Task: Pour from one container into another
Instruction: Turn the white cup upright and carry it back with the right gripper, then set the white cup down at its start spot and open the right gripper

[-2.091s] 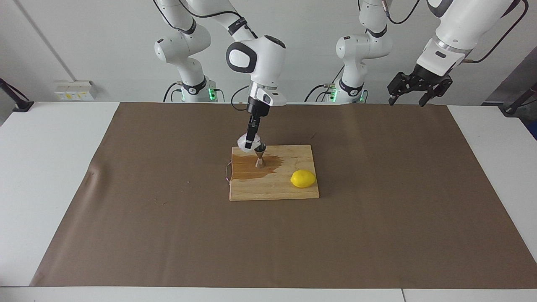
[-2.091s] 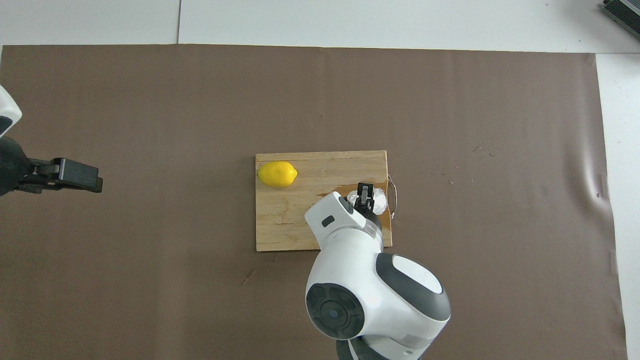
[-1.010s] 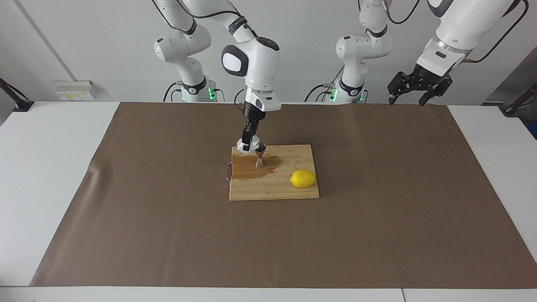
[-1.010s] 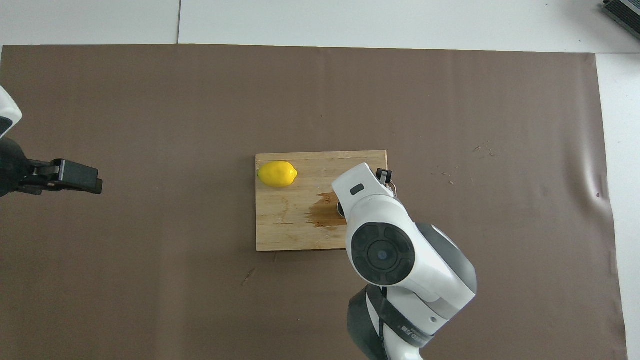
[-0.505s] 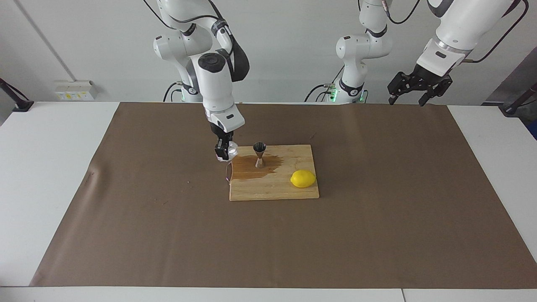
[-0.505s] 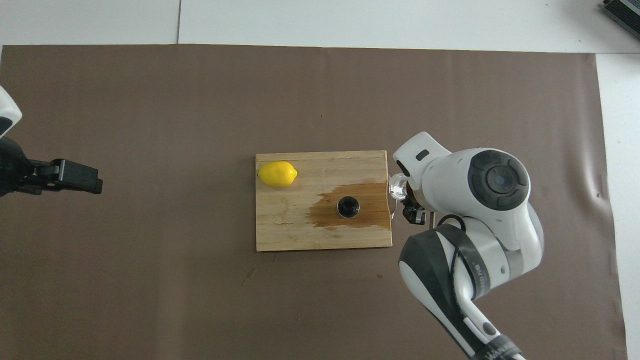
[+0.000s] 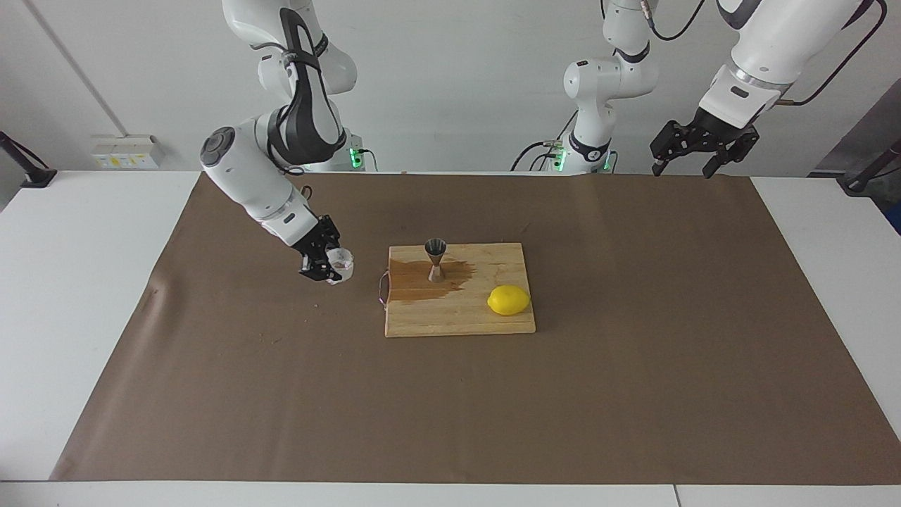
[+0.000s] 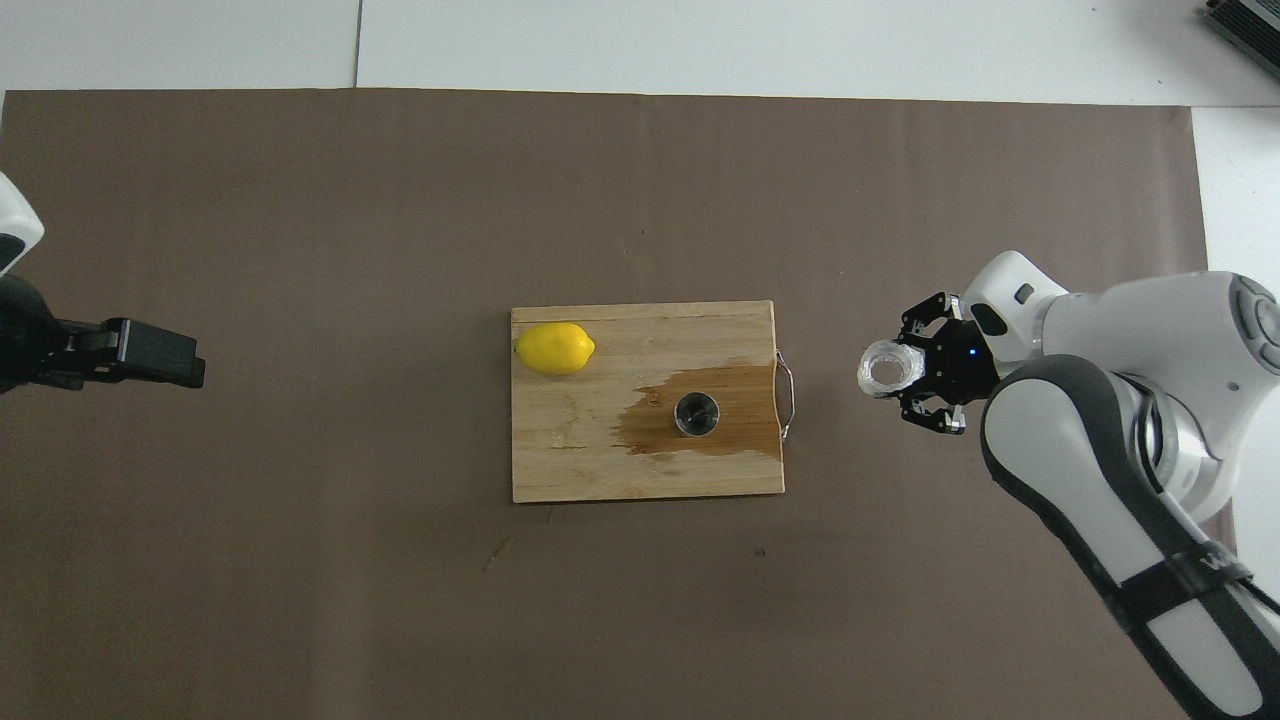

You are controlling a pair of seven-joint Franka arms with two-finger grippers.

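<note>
Right end effector clenched round one glass cup (upright) over the mat; one jigger, one lemon

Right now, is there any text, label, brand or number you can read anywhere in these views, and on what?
None can be read.
Right arm: its dark band in the overhead view carries light marks, too small to read.
Wall box: yellow stickers, too small to read.
Board, jigger, cup, lemon: no markings.

left pincer | arm cut by overhead edge | fingertips unreadable
</note>
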